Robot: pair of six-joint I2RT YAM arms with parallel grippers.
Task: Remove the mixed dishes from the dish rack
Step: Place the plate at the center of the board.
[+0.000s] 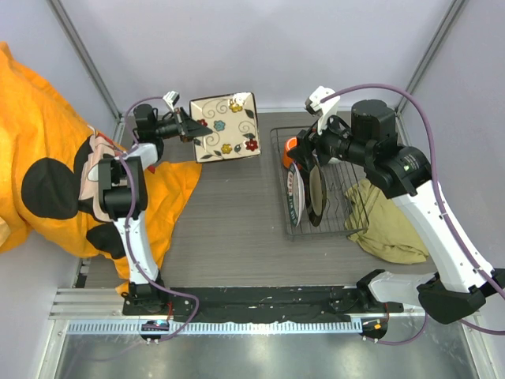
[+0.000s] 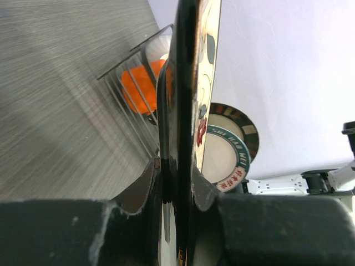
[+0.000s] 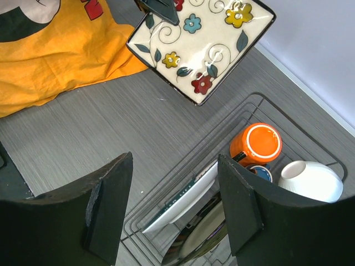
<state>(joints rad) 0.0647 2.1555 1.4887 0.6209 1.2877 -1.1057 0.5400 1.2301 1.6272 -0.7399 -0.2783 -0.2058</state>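
1. At the far left of the top view, an orange cloth [image 1: 47, 158] with a cartoon mouse on it lies bunched over the table's [image 1: 237, 229] left edge
2. The left gripper [image 1: 189, 126] sits in the upper left-centre, its two fingers pinched on the left edge of the square cream plate [image 1: 227, 126]; the left wrist view shows the plate edge-on, clamped between the pads
3. That flowered plate is held tilted, its face showing to the top camera, left of the dish rack [image 1: 316, 181] and apart from it
4. The rack stands right of centre; a round plate with a lettered band [image 1: 295, 197] and a dark-rimmed round plate [image 1: 317, 196] stand on edge side by side among its prongs
5. At the rack's far end sit the orange mug [image 3: 256, 144], the small blue cup [image 3: 259, 173] just beside it and the white bowl [image 3: 310, 180]
6. The right gripper [image 3: 175, 205] hovers above the rack, fingers spread apart and holding nothing
7. An olive cloth [image 1: 387, 221] lies crumpled against the rack's right side
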